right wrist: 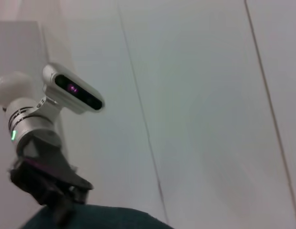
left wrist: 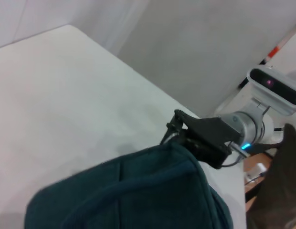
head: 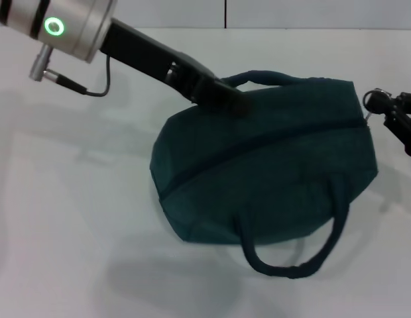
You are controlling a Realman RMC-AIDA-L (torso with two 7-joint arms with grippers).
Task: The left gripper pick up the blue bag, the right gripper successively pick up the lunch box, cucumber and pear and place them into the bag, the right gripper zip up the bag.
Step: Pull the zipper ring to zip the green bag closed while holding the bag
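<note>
blue bag [head: 258, 172] lies on white table [head: 73, 199], zip line running toward right gripper [head: 381, 112], clenched on metal ring zipper pull [head: 372, 101]; left gripper [head: 235, 99] pinches the bag's far edge.

You see the blue bag [head: 258, 165] zipped, left gripper [head: 233, 99] on its far edge, right gripper [head: 384, 109] at its zipper end.
</note>
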